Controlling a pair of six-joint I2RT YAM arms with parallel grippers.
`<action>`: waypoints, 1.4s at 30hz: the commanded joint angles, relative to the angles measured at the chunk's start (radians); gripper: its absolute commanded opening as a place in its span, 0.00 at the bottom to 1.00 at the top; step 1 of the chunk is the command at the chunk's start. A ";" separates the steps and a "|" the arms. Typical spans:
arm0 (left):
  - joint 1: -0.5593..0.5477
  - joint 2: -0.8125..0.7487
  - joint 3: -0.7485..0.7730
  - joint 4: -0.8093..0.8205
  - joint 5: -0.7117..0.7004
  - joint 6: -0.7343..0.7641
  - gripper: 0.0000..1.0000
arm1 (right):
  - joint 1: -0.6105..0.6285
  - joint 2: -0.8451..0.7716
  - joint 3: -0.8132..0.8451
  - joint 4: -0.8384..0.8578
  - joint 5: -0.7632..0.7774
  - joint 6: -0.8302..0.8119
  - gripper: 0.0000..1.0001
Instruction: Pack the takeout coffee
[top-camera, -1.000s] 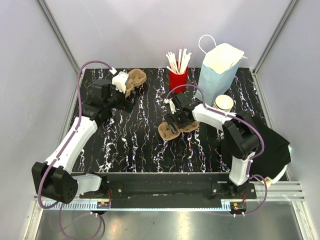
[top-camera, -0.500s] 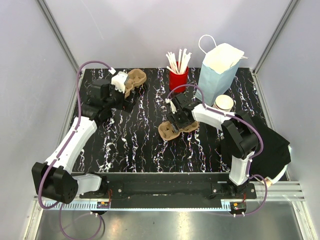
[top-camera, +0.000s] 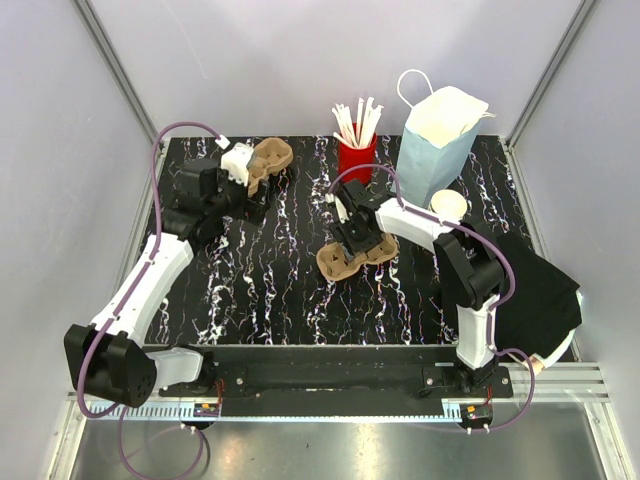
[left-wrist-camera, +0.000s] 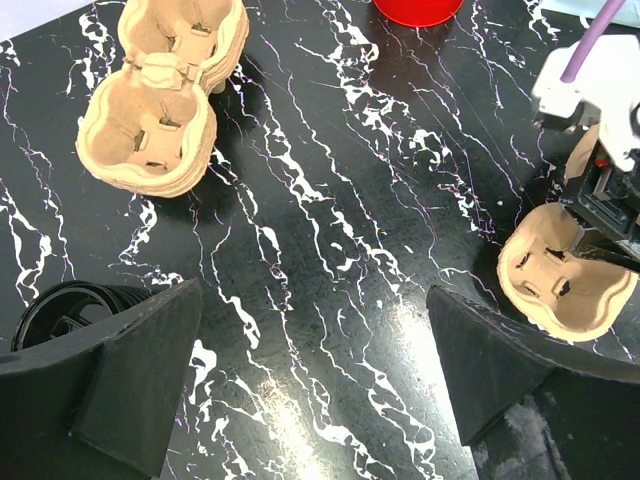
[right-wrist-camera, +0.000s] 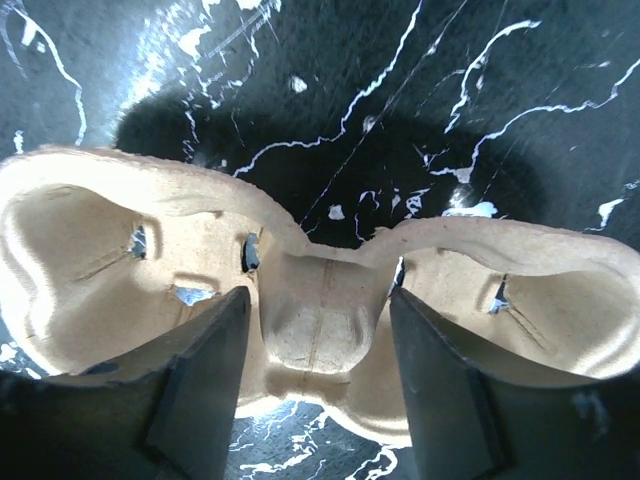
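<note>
The right gripper is hanging low over a single tan moulded-pulp two-cup carrier, which is lying near the middle of the black, white-veined marble-look table. Its two dark fingers are straddling the narrow raised bridge between the carrier's two wells, one on each side and very close to it. The wrist view does not settle whether they are already pinching the bridge or only flanking it.

The left gripper is hovering over the left back part of the table with its jaws spread wide and nothing between them. A stack of like tan pulp carriers is lying just beyond it, toward the back left corner.

The takeout coffee, a small tapered tan-brown paper cup, is standing upright on the right back part of the table. It is sitting just in front of a tall pale blue paper bag with a white cord handle. The right arm's forearm is passing close beside the cup and covering part of it. Neither gripper is touching the cup, and both are well apart from it.

The bag is standing upright with its mouth open. A red plastic cup holding thin white sticks is standing just left of the bag, behind the right gripper. A black cloth is lying crumpled at the table's right edge.
</note>
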 joint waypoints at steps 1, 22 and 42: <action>0.012 -0.032 0.000 0.055 0.031 -0.011 0.99 | 0.003 0.020 0.043 -0.063 -0.007 0.005 0.62; 0.021 -0.030 -0.005 0.058 0.043 -0.016 0.99 | 0.011 0.019 0.056 -0.060 -0.001 -0.011 0.51; 0.024 -0.019 0.086 0.040 0.016 0.025 0.99 | 0.012 -0.334 0.263 -0.126 0.071 -0.182 0.48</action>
